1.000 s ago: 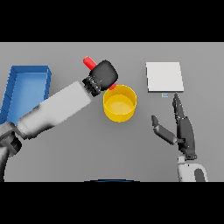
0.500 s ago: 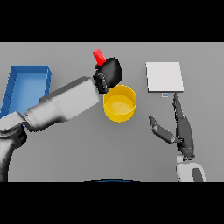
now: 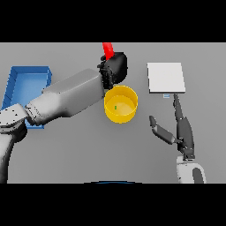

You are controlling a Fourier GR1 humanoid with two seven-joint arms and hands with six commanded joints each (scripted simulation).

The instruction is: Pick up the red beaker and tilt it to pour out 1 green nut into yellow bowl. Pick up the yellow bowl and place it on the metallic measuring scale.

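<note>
The beaker (image 3: pixel 107 50) is bright red, plain. The bowl (image 3: pixel 121 104) is yellow, with a small green nut (image 3: pixel 116 106) as a speck inside it. The measuring scale (image 3: pixel 165 77) is pale silver-white with a small light panel at its near edge. The tray (image 3: pixel 26 82) is blue. Both the left robot hand (image 3: pixel 114 68) and the right robot hand (image 3: pixel 176 130) are dark, on white and grey arms. The desk (image 3: pixel 88 150) is flat grey.

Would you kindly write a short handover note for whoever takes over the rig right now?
Left hand: shut on the red beaker, held just beyond the yellow bowl.
Right hand: open, idle near the measuring scale.
Done: one green nut lies in the bowl.
Left: put the beaker down, lift the bowl, set it on the scale.
</note>
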